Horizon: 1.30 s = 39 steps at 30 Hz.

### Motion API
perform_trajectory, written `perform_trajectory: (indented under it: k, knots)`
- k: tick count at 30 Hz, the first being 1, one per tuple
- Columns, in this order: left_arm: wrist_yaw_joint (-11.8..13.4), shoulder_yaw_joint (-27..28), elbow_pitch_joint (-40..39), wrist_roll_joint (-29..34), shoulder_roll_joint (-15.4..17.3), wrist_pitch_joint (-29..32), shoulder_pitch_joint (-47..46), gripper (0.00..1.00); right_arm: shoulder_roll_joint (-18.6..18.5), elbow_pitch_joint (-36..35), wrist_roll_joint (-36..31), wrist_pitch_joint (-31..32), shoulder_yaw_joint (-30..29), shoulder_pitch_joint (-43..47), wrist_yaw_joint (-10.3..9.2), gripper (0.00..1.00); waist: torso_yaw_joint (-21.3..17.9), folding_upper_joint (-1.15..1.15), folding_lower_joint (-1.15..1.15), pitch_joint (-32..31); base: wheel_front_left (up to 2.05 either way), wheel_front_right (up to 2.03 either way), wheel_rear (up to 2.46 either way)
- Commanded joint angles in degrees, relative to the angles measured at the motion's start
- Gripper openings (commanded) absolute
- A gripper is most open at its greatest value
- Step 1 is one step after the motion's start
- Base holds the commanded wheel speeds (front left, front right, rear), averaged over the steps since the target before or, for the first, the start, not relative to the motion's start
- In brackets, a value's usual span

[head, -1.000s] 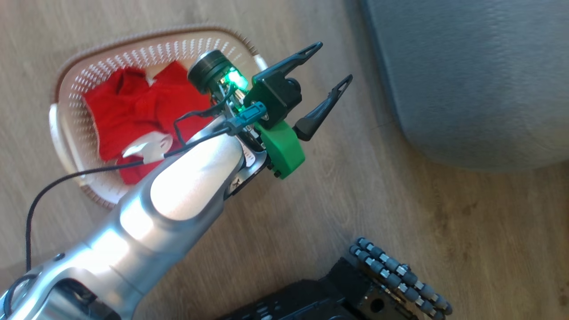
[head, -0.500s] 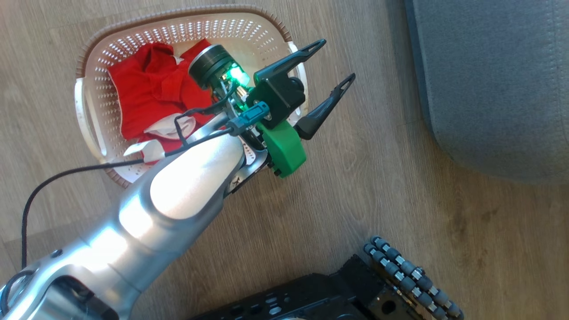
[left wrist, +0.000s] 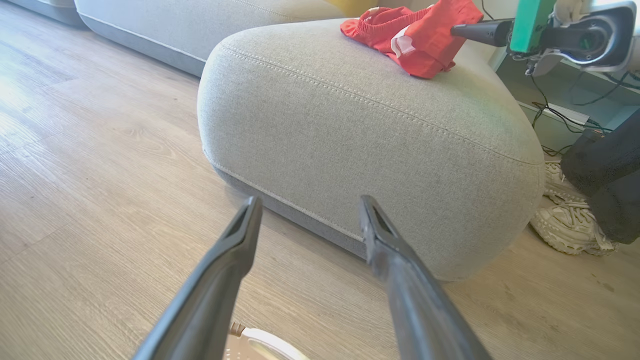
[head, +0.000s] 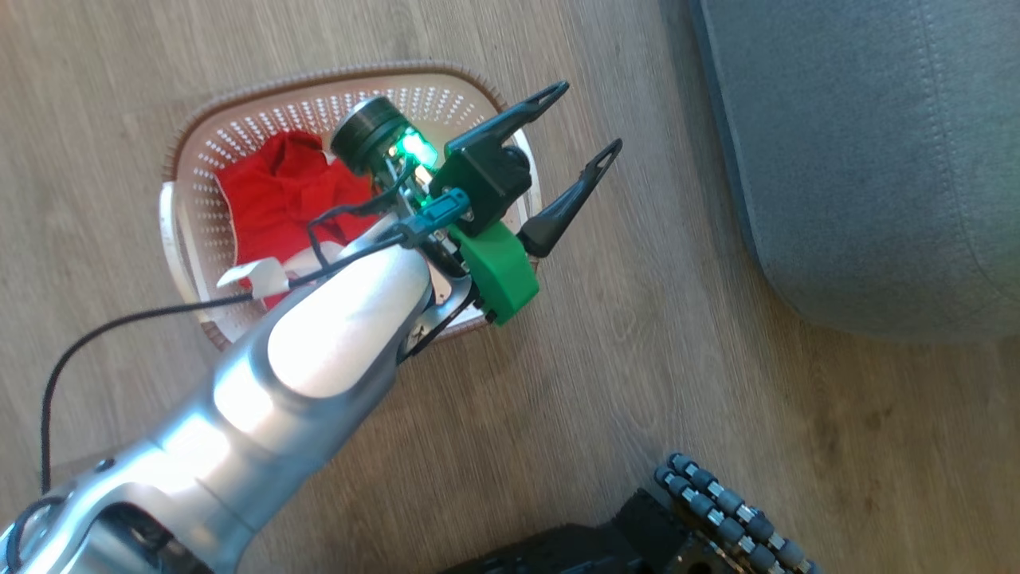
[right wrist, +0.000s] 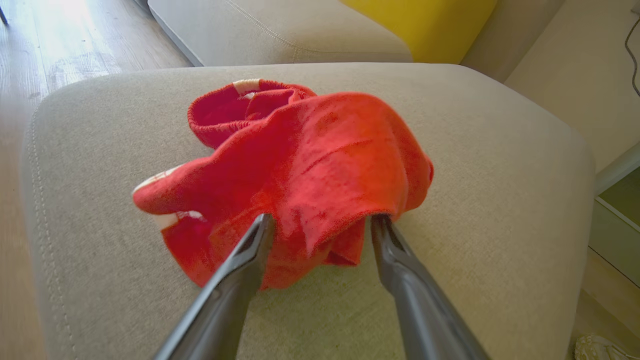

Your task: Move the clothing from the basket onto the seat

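The right tool is gaping to leave clothing on the seat; the left tool, also released, is hovering over the basket.

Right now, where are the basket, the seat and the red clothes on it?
basket (head: 239, 131), head view, its perforated wall.
seat (left wrist: 350, 130), left wrist view, its front face.
red clothes (right wrist: 325, 160), right wrist view, middle of the fabric.
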Motion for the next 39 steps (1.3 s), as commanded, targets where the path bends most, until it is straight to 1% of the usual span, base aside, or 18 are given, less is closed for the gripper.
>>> perform_trajectory:
  k: [1,5,8,14,18,21,28,33,39]
  knots:
    - [0.15,1.8,-1.25,-0.47,-0.36,-0.49,0.89,1.0,-1.06,-2.13,0.55,-0.27,1.26,3.05,0.4,1.0,0.39,0.0,0.0,-1.38,0.0,0.0,0.0]
    - [0.57,3.34,-0.93,-0.76,-0.73,-0.62,2.2,1.0,-0.03,-5.76,1.14,-0.27,4.84,7.7,0.4,1.0,1.27,0.0,0.0,-3.71,0.0,0.0,0.0]
    - [1.25,5.75,-1.92,-0.7,-0.94,-0.64,3.65,1.0,0.79,-9.59,1.65,-0.27,7.71,10.02,0.4,1.0,2.18,0.0,0.0,-5.44,0.0,0.0,0.0]
    - [1.93,11.28,-3.49,0.07,-1.06,-0.65,7.76,1.0,1.05,-18.12,3.28,-0.27,13.5,12.06,0.4,1.0,4.96,0.0,0.0,-9.65,0.0,0.0,0.0]
    - [2.37,15.57,-4.33,0.86,-1.24,-0.66,10.71,1.0,0.74,-22.01,4.31,-0.27,16.48,12.82,0.4,1.0,7.4,0.0,0.0,-12.71,0.0,0.0,0.0]
    - [2.79,19.31,-4.89,1.51,-1.29,-0.66,13.11,1.0,0.81,-23.89,4.94,-0.27,18.75,13.32,0.4,1.0,9.14,0.0,0.0,-15.05,0.0,0.0,0.0]
    - [3.82,28.49,-5.25,3.44,-1.31,-0.66,19.42,1.0,2.23,-26.59,6.23,-0.27,23.31,15.28,0.4,1.0,12.71,0.0,0.0,-21.36,0.0,0.0,0.0]
    - [4.51,34.16,-4.51,4.85,-1.67,-0.66,23.81,1.0,3.19,-27.77,6.3,-0.27,24.12,18.39,0.4,1.0,14.88,0.0,0.0,-25.97,0.0,0.0,0.0]
    - [4.96,40.25,-5.22,6.87,-1.83,-0.66,28.6,1.0,4.73,-28.0,6.26,-0.27,24.73,21.64,0.4,1.0,15.73,0.0,0.0,-29.56,0.0,0.0,0.0]
